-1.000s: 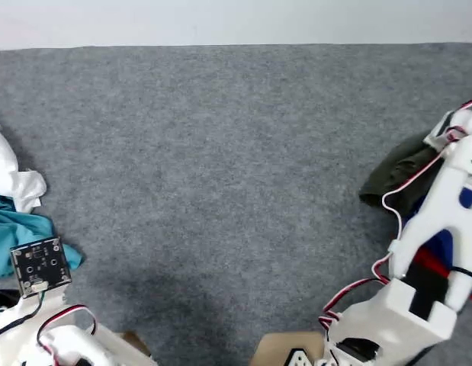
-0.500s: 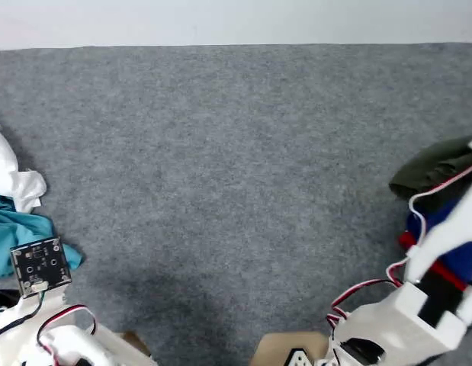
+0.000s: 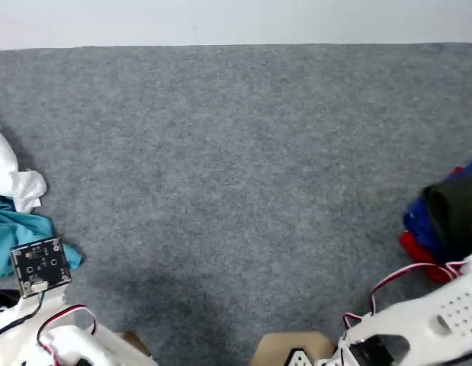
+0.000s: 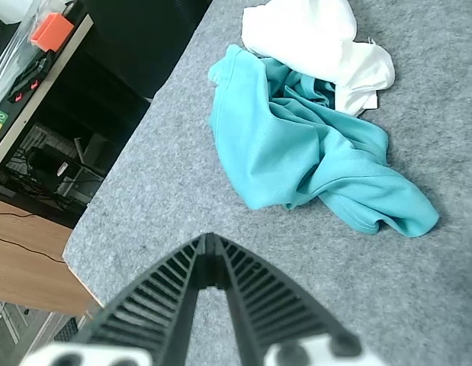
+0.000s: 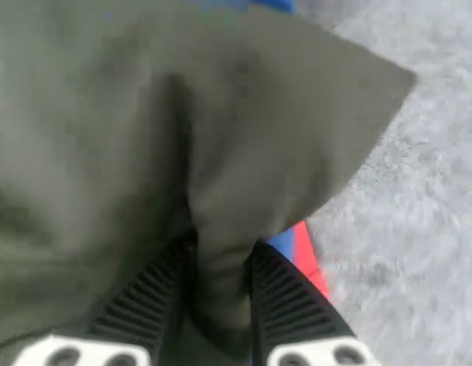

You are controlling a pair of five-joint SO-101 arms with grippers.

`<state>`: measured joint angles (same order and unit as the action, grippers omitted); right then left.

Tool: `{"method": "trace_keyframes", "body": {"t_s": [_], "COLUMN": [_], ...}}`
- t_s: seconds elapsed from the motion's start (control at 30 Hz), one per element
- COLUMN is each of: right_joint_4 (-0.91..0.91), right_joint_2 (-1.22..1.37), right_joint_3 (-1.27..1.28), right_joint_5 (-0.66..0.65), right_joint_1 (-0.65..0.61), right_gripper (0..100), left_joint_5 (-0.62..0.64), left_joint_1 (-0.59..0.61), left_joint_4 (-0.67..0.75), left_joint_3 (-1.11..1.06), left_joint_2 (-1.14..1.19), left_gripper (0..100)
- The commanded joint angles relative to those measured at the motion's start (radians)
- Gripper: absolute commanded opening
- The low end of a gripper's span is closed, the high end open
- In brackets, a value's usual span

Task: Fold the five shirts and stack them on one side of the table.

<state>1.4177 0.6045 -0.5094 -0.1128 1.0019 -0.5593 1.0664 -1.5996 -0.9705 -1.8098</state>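
Note:
At the table's right edge a dark olive shirt [image 3: 457, 213] lies on top of a blue shirt [image 3: 417, 223] and a red shirt [image 3: 419, 252]. My right gripper [image 5: 220, 255] is shut on a fold of the dark olive shirt [image 5: 144, 114], with the blue shirt [image 5: 277, 242] and red shirt [image 5: 310, 263] peeking out beneath. At the left edge a crumpled teal shirt [image 4: 297, 152] lies partly under a white shirt [image 4: 312, 38]. My left gripper [image 4: 210, 244] hovers shut and empty a little short of the teal shirt [image 3: 18, 232] and white shirt [image 3: 7, 171].
The grey felt mat [image 3: 236, 152] covers the table up to the pale back wall. The left arm's base [image 3: 41, 267] and the right arm's body [image 3: 434, 328] stand at the front corners. Beyond the table's left edge, dark shelving [image 4: 106, 69] drops away.
The right arm pulled back toward the front right, dragging the dark olive shirt to the right over the blue and red shirts. The left arm kept still.

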Motion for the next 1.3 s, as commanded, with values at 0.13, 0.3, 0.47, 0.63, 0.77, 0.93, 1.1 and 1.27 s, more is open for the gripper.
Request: {"method": "trace_keyframes", "body": {"t_s": [0.13,0.3,0.47,0.63,0.77,0.93,1.1,1.27], "right_joint_4": [-0.025,-0.005,0.077,0.156,0.2,0.225,0.225,0.231], "right_joint_2": [0.012,-0.117,-0.298,-0.41,-0.409,-0.283,-0.116,0.042], "right_joint_3": [-0.057,-0.057,-0.057,-0.055,-0.048,-0.048,-0.048,-0.049], "right_joint_5": [-0.292,-0.39,-0.304,-0.245,-0.242,-0.241,-0.239,-0.239], "right_joint_1": [0.005,0.013,-0.018,-0.076,-0.162,-0.283,-0.366,-0.46], "right_gripper": [1.7,15.8,33.9,34.8,29.5,10.7,2.6,1.0], "left_joint_5": [-0.002,-0.002,-0.002,-0.002,-0.002,-0.002,-0.002,-0.002], "left_joint_1": [0.003,0.005,0.005,0.006,0.006,0.006,0.006,0.005], "left_joint_4": [-0.005,-0.005,-0.005,-0.005,-0.003,-0.002,0.0,0.0], "left_joint_3": [0.001,0.001,-0.013,-0.024,-0.024,-0.024,-0.024,-0.028], "left_joint_2": [-0.006,-0.006,-0.006,-0.006,-0.006,-0.006,-0.006,-0.006], "left_gripper": [0,0,0,0,0,0,0,0]}}
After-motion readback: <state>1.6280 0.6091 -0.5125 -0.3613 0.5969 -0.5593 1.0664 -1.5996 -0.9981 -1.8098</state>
